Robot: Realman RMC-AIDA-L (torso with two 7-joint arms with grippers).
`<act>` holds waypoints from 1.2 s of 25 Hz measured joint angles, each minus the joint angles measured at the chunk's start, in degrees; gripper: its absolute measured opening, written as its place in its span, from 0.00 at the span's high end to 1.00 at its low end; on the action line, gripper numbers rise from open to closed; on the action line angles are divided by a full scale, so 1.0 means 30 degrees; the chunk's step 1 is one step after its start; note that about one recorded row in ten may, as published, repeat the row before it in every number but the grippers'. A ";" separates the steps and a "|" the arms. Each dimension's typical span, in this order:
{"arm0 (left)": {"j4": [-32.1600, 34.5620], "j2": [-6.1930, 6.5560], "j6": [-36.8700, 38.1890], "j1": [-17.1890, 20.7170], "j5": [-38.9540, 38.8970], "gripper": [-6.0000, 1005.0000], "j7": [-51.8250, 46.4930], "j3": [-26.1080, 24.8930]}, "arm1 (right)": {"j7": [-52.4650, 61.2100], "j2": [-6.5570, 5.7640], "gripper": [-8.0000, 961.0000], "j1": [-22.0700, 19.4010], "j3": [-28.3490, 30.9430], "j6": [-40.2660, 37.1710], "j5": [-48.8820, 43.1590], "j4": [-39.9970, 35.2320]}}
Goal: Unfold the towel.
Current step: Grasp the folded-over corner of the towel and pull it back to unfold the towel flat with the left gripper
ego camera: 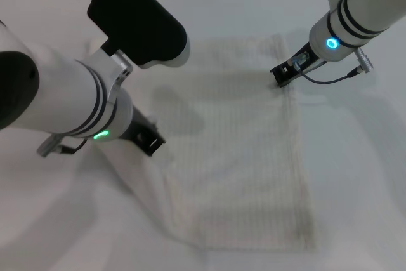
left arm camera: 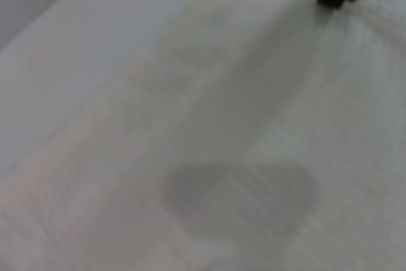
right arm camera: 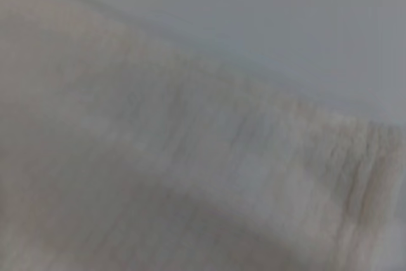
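Black-tipped left gripper (ego camera: 151, 141): raised at the towel's (ego camera: 238, 150) nine-o'clock edge; finger spread cannot be told. Right gripper (ego camera: 283, 73): at the one-o'clock corner, tip on the hem; fingers closed. Cream ribbed towel: lying across the middle of the white table (ego camera: 355, 176), bunched near the left gripper.

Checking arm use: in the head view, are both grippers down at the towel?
No: the left gripper is raised at the towel's left edge, the right gripper is down at its far right.
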 joint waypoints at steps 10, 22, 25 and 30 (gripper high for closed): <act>-0.1039 0.0104 -0.4540 -0.0226 0.0065 0.93 -0.1689 -0.0142 | 0.0000 -0.0001 0.98 -0.0065 -0.0023 0.0039 -0.0084 0.0008; -0.1581 0.0169 -0.5146 0.1005 0.0095 0.92 -0.2346 -0.1964 | -0.0046 -0.0002 0.97 -0.0170 -0.0017 0.0102 -0.0119 0.0012; -0.1574 0.0167 -0.5115 0.1342 0.0091 0.92 -0.2349 -0.2169 | -0.0053 -0.0001 0.97 -0.0217 -0.0018 0.0110 -0.0120 0.0012; -0.1739 0.0166 -0.5097 0.2258 0.0076 0.91 -0.2411 -0.2406 | -0.0102 -0.0002 0.97 -0.0249 -0.0023 0.0111 -0.0121 0.0013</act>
